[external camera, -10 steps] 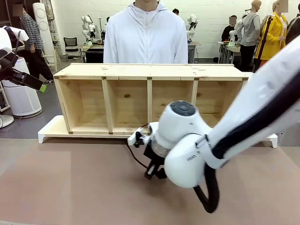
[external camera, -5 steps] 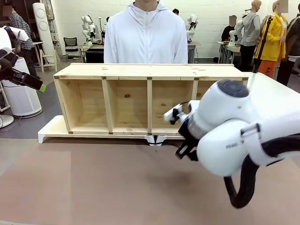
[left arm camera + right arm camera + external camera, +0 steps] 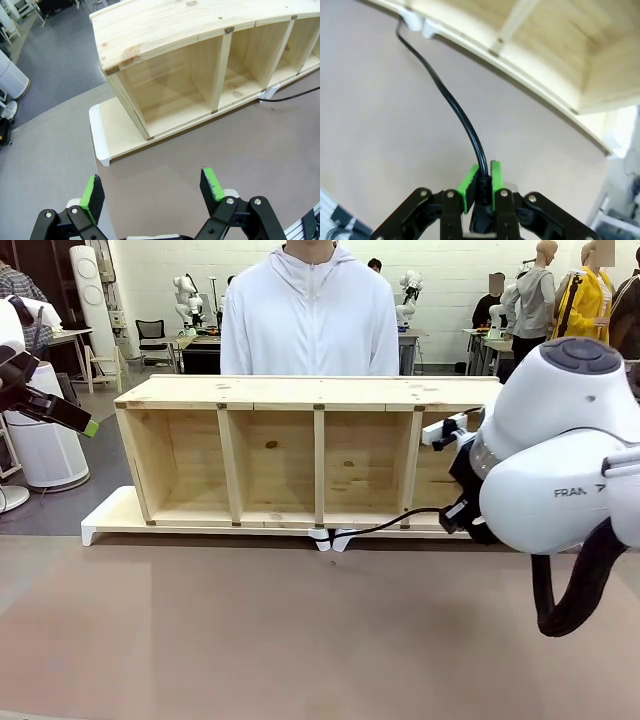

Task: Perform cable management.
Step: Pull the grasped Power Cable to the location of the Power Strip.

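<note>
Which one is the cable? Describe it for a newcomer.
Find the long pale wooden shelf. Along its front base a thin black cable runs from a white fitting at mid-shelf to the robot's right hand, shut on it. Unlike the thick black arm hose, it is slim.

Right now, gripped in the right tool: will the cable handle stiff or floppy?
Likely floppy: the cable curves loosely between the right tool and the shelf base. Probably light, being thin. Its smooth jacket could slip through the grip.
</note>
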### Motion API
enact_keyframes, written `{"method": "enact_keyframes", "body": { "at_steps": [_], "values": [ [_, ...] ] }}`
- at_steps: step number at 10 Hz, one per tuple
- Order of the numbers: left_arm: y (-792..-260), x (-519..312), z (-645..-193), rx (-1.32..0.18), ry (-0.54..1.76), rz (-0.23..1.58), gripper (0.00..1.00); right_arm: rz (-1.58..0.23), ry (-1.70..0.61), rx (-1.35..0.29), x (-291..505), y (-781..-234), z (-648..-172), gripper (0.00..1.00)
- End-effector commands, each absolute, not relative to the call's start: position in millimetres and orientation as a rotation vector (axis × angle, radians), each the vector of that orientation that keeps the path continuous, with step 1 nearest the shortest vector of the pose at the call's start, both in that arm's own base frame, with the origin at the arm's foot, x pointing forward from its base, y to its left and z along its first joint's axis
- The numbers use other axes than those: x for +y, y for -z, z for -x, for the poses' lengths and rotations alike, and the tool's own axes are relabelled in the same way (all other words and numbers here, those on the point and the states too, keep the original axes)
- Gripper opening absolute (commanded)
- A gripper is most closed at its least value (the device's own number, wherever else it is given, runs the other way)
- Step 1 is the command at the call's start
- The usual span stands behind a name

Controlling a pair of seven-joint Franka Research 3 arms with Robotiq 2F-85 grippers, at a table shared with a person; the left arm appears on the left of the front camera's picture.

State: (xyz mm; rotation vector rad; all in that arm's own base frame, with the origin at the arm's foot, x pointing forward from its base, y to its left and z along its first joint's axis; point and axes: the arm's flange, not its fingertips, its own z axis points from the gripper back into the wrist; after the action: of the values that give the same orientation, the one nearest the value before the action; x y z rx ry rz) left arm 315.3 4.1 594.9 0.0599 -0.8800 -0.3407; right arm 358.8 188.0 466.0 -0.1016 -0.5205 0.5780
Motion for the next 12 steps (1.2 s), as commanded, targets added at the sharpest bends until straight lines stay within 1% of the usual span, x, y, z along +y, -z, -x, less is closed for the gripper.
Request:
{"method": "enact_keyframes", "body": {
  "at_steps": [1,3,4,5,12],
  "values": [
    [-594.5,4.3,-317.4,-0.887,0.338,-0.061,1.0,0.154,-0.497,-0.526,117.1,-410.8,-262.2,0.14],
    [-594.5,4.3,-317.4,-0.887,0.338,-0.061,1.0,0.177,-0.432,-0.523,98.7,-413.9,-257.0,0.14],
    [-594.5,4.3,-317.4,-0.887,0.338,-0.061,1.0,0.18,-0.419,-0.531,101.7,-412.8,-260.4,0.14],
    [-594.5,4.3,-317.4,-0.887,0.338,-0.061,1.0,0.146,-0.483,-0.505,159.3,-485.5,-353.9,0.14],
    [-594.5,4.3,-317.4,-0.887,0.338,-0.061,1.0,0.151,-0.482,-0.494,160.5,-485.4,-351.3,0.14]
  ]
}}
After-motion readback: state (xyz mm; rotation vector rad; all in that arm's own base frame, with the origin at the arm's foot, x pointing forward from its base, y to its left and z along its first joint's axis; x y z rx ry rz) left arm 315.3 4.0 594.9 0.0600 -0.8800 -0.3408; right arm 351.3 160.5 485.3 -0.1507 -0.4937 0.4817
